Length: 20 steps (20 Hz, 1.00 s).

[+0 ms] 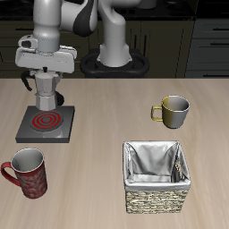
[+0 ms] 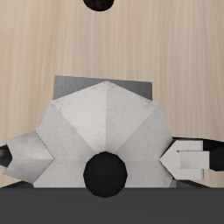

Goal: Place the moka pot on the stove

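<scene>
Moka pot (image 1: 46, 89) is in my gripper (image 1: 44, 75) right now, fingers clamped on its upper part, arm reaching down from the base at the back of the table so the hand points pretty much straight down over the stove (image 1: 45, 122). In the exterior view the pot's base sits right above the red coil (image 1: 45, 117), toward the back half of the plate; can't honestly tell if it's touching the coil or just hovering over it. It looks upright, not tipped.

From my wrist cam I'm looking down on the faceted silver lid (image 2: 103, 131) with the dark knob (image 2: 107, 172) close up, one of my fingers (image 2: 190, 161) pressed against the side, and a strip of the dark stove plate (image 2: 70, 85) poking out behind the pot, bare table beyond.

Around it: red patterned mug (image 1: 29, 173) is nearer the table's front edge, well apart from the stove. Olive-grey mug (image 1: 173, 111) and the woven basket (image 1: 157, 175) are way over on the other side of the table (image 1: 107, 107), so lots of open wood between them and the stove.
</scene>
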{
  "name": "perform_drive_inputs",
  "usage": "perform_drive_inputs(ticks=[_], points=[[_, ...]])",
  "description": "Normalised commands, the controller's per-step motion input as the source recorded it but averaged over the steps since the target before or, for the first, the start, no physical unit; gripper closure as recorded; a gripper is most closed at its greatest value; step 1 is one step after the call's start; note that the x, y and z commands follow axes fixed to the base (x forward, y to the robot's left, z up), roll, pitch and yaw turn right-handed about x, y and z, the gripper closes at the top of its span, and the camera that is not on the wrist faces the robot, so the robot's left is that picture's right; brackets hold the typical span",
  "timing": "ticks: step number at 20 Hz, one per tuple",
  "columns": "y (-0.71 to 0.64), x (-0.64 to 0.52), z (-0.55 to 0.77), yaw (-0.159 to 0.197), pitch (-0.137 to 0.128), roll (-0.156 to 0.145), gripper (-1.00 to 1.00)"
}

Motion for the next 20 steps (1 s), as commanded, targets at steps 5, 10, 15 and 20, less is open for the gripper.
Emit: perform_drive_inputs(ticks=[5,10,15,20], points=[[-0.07,0.05,-0.16,0.004,0.004,-0.03,1.0],[-0.05,0.07,-0.09,-0.004,-0.017,-0.027,1.0],[-0.01,0.18,-0.23,0.019,0.015,-0.017,1.0],[0.08,0.13,-0.35,0.006,0.043,-0.022,1.0]])
